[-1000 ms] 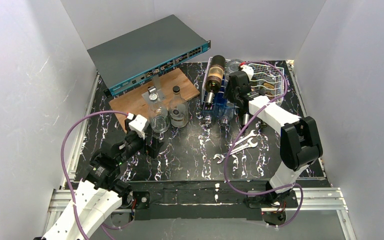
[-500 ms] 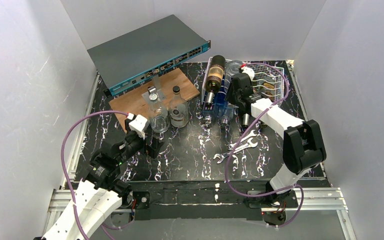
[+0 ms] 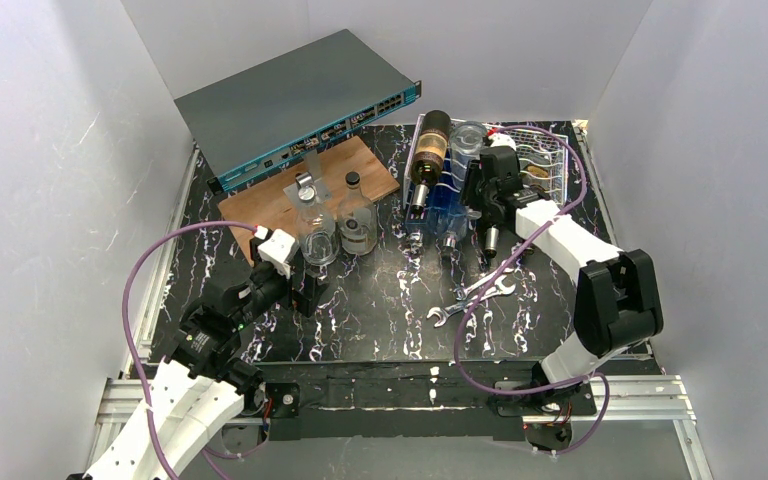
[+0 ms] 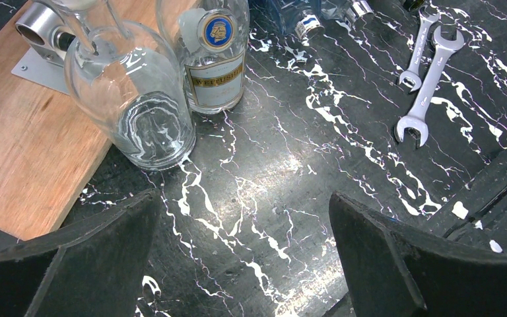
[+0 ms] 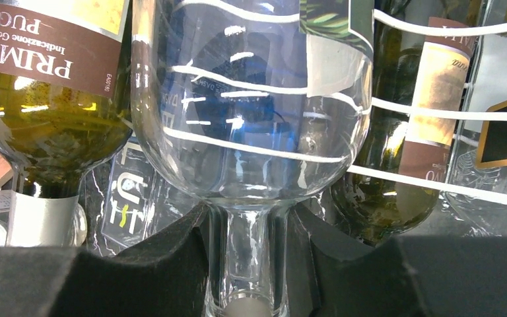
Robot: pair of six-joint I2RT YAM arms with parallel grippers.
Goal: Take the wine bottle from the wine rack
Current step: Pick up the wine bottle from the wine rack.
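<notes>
Item: clear glass wine bottle [image 5: 251, 119], lying in white wire wine rack [image 3: 552, 168], far right of table, just beside dark green brown-label bottle [image 5: 39, 79]. Long axis: base away, neck pointing at me. R gripper [image 5: 247, 231] clamped on its neck; I reckon pull runs along neck, toward me. L gripper [image 4: 244, 251] wide, empty, well apart.

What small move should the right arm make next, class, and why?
Probably raise the neck a little, then draw the clear bottle back off the rack. The right gripper is shut on its neck, and its body lies in a cradle close beside a green bottle, so a slight lift first should clear the wires without knocking that neighbour.
</notes>
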